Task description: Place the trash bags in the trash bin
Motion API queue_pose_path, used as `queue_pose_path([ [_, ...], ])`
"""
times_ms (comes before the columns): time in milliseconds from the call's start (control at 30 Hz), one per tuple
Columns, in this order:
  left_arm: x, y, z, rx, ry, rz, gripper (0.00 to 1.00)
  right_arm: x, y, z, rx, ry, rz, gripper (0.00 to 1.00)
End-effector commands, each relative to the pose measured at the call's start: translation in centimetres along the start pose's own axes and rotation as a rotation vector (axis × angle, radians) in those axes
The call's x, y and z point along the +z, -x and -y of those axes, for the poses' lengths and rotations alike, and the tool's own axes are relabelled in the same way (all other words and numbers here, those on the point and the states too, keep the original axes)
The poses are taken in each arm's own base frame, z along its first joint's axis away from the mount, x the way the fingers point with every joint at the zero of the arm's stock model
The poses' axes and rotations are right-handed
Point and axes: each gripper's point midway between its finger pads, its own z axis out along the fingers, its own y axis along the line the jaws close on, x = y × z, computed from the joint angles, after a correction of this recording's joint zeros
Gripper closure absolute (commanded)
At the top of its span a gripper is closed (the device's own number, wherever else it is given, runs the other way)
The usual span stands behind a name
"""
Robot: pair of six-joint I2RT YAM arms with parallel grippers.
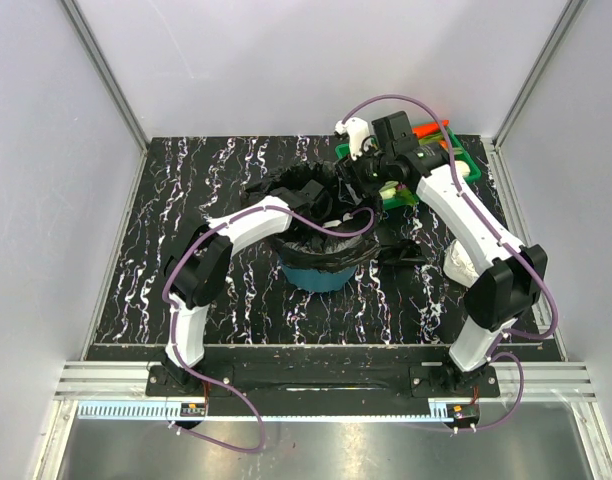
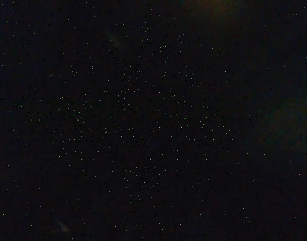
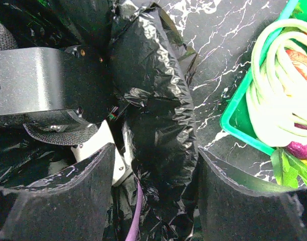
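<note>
Right pincer (image 3: 156, 150) stands spread astride a thick upright fold of the black trash bag (image 3: 163, 115). One finger (image 3: 244, 201) touches the film and the other stands just clear of it, so the fold sits between the jaws unclamped. Left pincer (image 3: 43, 90) lies well below that fold, buried in film deep inside the bin. Only part of its black body and a textured pad show, and its own camera sees nothing but black. I cannot tell whether it is released or grasping film.

One counter (image 1: 186, 180), black with white veins, carries everything. Two arms reach over it. The left arm (image 1: 236, 228) bends in from the left to the bin's top, and the right arm (image 1: 476, 225) comes in from the right.

One teal trash bin (image 1: 311, 275) stands upright near the middle, with only its lower wall showing. One trash bag can be counted, bunched over and into the bin's mouth with its edge hanging outside. A dark patch on the counter just right of the bin may be more film, but I cannot tell.

One green tray (image 1: 469, 172) of vegetables sits at the far right, near the spread pincer. One white wad (image 1: 462, 262) lies beside the right arm.
</note>
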Motion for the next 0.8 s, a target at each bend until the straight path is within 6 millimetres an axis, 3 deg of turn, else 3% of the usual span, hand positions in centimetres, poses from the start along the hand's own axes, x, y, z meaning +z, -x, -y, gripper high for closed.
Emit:
queue_pose_path([
  [0, 0.63, -0.78, 0.08, 0.024, 0.010, -0.030, 0.16, 0.12, 1.11, 0.17, -0.055, -0.048, 0.017, 0.33],
  [567, 1.61, -1.20, 0.29, 0.027, -0.008, -0.043, 0.16, 0.58, 0.44, 0.47, -0.064, -0.068, -0.007, 0.35],
  [767, 1.07, -0.73, -0.15, 0.024, 0.012, -0.032, 0.16, 0.37, 0.88, 0.42, -0.069, -0.069, 0.001, 0.61],
])
